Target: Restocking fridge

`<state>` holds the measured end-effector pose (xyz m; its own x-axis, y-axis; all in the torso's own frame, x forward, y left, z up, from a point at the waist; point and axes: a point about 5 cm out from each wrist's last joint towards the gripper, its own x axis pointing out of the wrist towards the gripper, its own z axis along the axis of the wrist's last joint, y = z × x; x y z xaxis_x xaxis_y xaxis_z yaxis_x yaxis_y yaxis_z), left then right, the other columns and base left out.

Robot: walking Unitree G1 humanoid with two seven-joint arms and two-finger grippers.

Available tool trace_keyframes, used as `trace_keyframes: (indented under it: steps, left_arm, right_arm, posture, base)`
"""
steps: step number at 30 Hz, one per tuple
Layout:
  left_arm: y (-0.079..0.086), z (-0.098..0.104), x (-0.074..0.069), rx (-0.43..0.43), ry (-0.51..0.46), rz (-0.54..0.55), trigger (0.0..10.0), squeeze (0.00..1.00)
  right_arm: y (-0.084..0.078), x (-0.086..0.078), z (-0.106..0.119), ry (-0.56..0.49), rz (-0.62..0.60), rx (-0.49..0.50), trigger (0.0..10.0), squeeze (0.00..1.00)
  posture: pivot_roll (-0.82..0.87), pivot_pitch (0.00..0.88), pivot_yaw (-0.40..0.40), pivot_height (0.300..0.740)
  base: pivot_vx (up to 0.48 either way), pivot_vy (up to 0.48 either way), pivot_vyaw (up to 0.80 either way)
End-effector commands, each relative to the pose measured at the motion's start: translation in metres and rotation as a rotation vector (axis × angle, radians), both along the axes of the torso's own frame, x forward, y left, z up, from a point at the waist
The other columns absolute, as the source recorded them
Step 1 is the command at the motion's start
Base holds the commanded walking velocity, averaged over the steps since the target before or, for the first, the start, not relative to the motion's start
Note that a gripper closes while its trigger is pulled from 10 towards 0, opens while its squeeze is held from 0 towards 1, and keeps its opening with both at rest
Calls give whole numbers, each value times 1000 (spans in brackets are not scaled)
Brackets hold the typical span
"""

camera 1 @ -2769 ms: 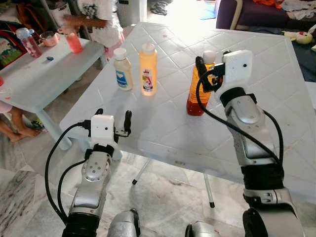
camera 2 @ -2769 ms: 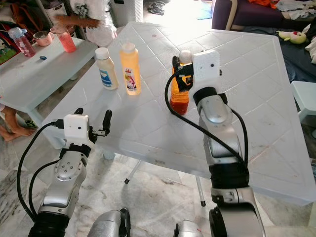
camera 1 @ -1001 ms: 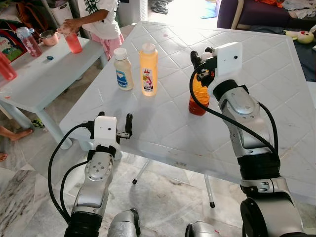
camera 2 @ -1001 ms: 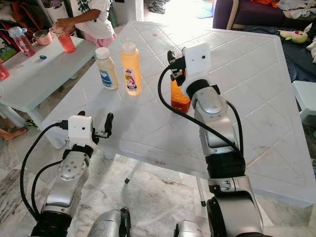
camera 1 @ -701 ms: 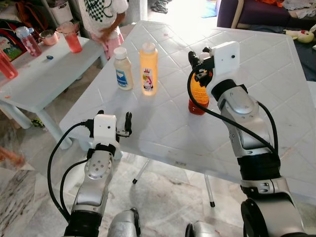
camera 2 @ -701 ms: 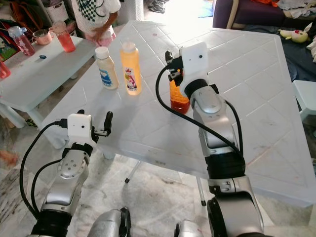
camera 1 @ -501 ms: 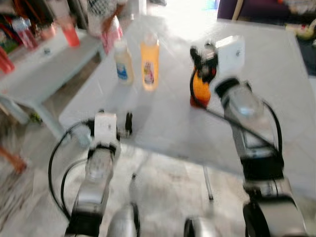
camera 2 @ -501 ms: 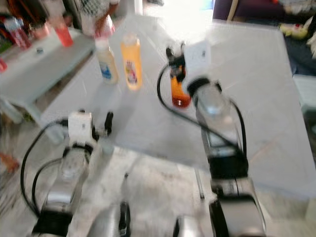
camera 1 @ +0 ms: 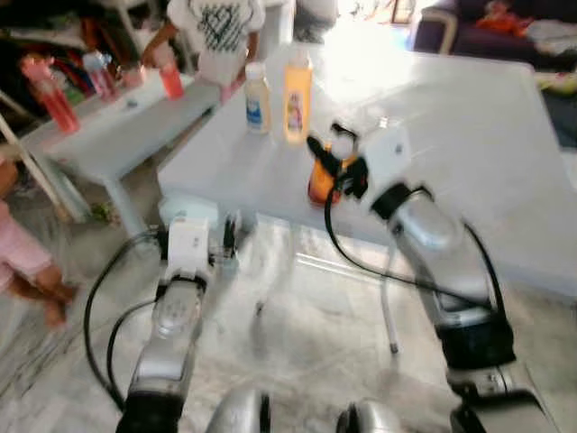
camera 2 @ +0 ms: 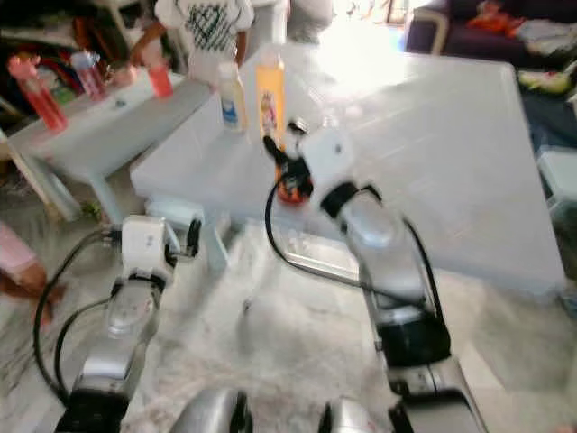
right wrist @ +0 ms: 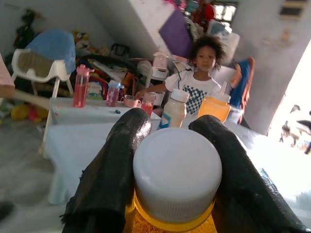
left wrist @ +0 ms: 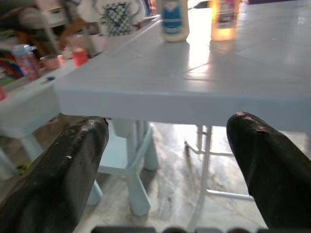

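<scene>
An orange bottle (camera 1: pixel 321 178) with a white cap (right wrist: pixel 177 172) is clamped at its neck between the black fingers (right wrist: pixel 116 165) of my right gripper (camera 1: pixel 334 162). The gripper is shut on it over the near part of the white table (camera 1: pixel 469 117). I cannot tell whether the bottle's base touches the table. A white bottle with a blue label (camera 1: pixel 257 87) and a yellow-orange bottle (camera 1: pixel 295 86) stand further back on the table. My left gripper (camera 1: pixel 206 233) is open and holds nothing, low in front of the table's near edge (left wrist: pixel 194 104).
A low white side table (camera 1: pixel 117 135) with red and pink drink bottles (camera 1: pixel 54 81) stands at the left. A person in a patterned white shirt (camera 1: pixel 216 32) stands behind it. Another person's leg (camera 1: pixel 27 262) shows at far left. Marble floor lies below.
The whole picture has shifted and blurred, so the camera moved back and down. My right gripper has brought the orange bottle toward the table's near edge. The left gripper stays open.
</scene>
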<state>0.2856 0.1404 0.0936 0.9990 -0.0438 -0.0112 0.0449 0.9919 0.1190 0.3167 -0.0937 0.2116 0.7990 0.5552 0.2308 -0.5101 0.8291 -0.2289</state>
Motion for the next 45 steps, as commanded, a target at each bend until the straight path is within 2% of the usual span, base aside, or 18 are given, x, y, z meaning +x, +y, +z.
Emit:
trace_keyframes:
  steps: [1,5,7,12,20,34,45]
  left_arm:
    - [1,3,-2,8,-12,8,10000,0]
    - [2,2,-4,9,-8,13,10000,0]
    - [3,0,-5,10,-3,14,10000,0]
    - [1,-1,-3,11,3,7,10000,0]
    - [2,-1,-1,8,3,11,10000,0]
    - [3,-4,-3,10,7,19,10000,0]
    - [4,0,9,22,2,41,10000,0]
  right_arm:
    - [-1,-1,3,3,-39,45,10000,0]
    - [-2,-5,-3,27,-60,79,10000,0]
    - [-4,-9,-15,58,-127,97,10000,0]
    - [-3,-16,-26,88,-129,151,10000,0]
    - [-1,-15,-30,85,-118,137,10000,0]
    - [10,-21,-33,61,-34,104,10000,0]
    - [13,-22,-36,35,-11,109,10000,0]
  posture:
    - [78,65,47,740]
    - [79,67,46,740]
    - [76,68,46,740]
    - [73,66,41,740]
    - [77,61,36,740]
    - [82,53,28,740]
    - [75,30,20,740]
  base:
    - [-352,0,0]
    - [-354,0,0]
    - [-349,0,0]
    - [-328,0,155]
    - [-274,0,800]
    - [0,0,800]
    - [0,0,798]
